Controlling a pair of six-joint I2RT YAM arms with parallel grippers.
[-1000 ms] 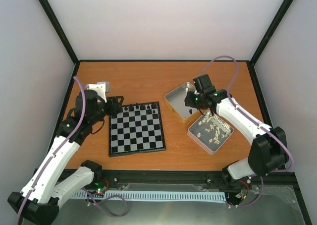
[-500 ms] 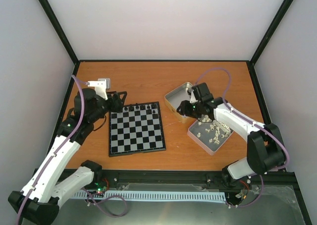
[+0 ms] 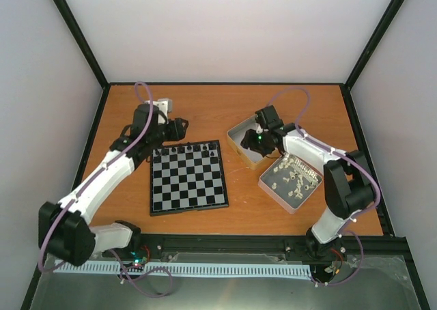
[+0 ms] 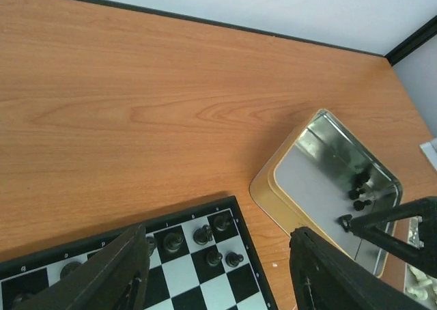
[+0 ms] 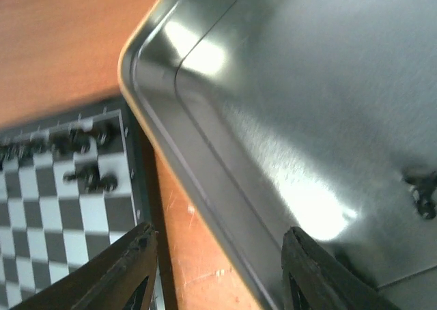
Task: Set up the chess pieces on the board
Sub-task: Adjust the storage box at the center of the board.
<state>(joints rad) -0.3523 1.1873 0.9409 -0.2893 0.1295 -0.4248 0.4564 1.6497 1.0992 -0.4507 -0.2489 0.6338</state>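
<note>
We hold the left gripper [image 4: 217,269] spread, empty, just beyond the board [image 3: 188,180]. Our right gripper [image 5: 217,262] gapes empty over the tin [image 5: 287,105].

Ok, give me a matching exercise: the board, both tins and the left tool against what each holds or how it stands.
1 board
2 near tin
3 far tin
4 left tool

a holds cream-white pieces
b black pieces along its far edge
c right tool over it
d open, empty

Pairs: 1-b, 2-a, 3-c, 4-d
</note>
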